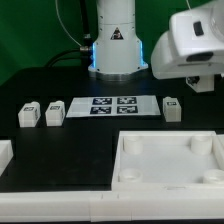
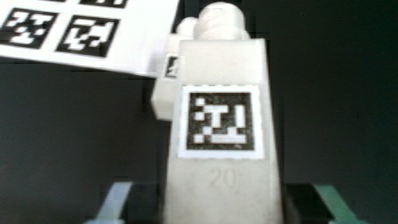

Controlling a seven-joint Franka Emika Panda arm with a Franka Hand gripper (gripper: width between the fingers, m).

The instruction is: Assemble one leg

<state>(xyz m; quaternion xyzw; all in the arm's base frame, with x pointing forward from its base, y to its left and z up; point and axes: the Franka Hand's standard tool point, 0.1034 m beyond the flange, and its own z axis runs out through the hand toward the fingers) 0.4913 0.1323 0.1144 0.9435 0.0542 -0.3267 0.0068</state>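
"Leg (image 1: 172, 108) (image 2: 217, 120), the small white stubby block with a black-and-white square tag: where is it?"

"Lying on the black bench (image 1: 100, 135), just right of the flat white marker board (image 1: 115, 105) and on the far side of the large white square tray-like part (image 1: 170, 165)."

"And the arm?"

"Its white wrist hangs over the right side, above that block, pointing down. The claw (image 2: 222, 203) is partly closed. Its dim fingers (image 2: 116, 200) flank another such block, gripping it."
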